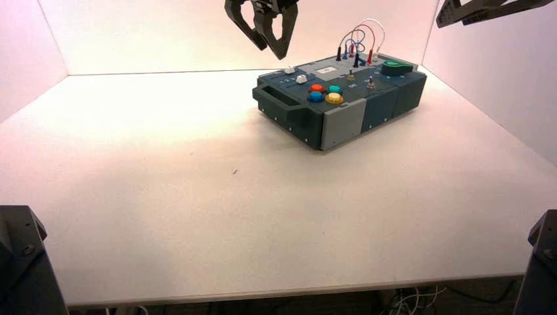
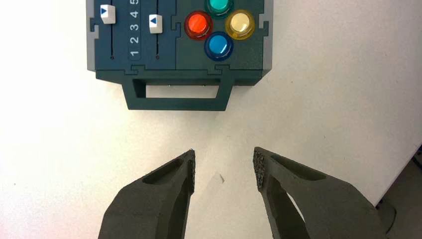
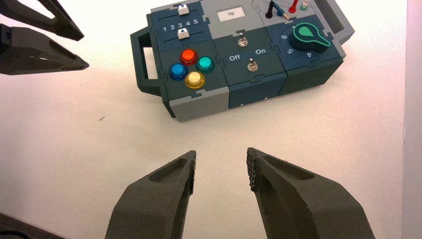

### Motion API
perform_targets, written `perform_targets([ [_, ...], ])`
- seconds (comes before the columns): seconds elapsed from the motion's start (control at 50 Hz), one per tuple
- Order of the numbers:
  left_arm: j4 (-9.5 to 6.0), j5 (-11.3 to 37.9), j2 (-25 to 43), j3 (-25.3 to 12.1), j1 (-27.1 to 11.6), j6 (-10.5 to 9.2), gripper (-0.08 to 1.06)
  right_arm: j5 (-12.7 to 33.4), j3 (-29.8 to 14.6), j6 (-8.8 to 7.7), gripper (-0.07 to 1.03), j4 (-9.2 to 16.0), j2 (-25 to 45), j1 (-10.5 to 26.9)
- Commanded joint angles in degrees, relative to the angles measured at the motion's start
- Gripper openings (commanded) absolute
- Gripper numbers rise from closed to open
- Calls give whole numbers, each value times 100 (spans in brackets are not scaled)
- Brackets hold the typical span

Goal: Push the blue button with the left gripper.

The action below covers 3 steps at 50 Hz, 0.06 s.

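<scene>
The blue button (image 1: 315,96) is one of four domed buttons on the near left part of the dark teal box (image 1: 387,98), which stands at the back right of the table. My left gripper (image 1: 272,49) hangs high above the table, left of the box, open and empty. In the left wrist view its fingers (image 2: 175,185) frame bare table, with the blue button (image 2: 218,45) well ahead past the box's handle (image 2: 176,94). The right wrist view shows the blue button (image 3: 177,70) and the left gripper (image 3: 74,47) off to the side.
Red (image 2: 198,25), yellow (image 2: 240,24) and teal-green (image 2: 219,6) buttons crowd the blue one. Two white sliders (image 2: 155,23), two toggle switches (image 3: 253,64), a green knob (image 3: 308,36) and looped wires (image 1: 358,39) share the box. My right gripper (image 3: 221,167) waits open, high at the right (image 1: 486,10).
</scene>
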Motion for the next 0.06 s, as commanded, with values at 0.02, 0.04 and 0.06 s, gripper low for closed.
perform_targets([
  [0.02, -9, -88, -141, -44, 26, 18, 62, -62, -88, 18, 55, 26, 18, 18],
  [0.04, -9, -88, -123, -44, 26, 9, 62, -62, -88, 18, 55, 26, 18, 18],
  [0.06, -9, -79, -123, -53, 26, 9, 62, -62, -88, 18, 55, 26, 18, 18],
])
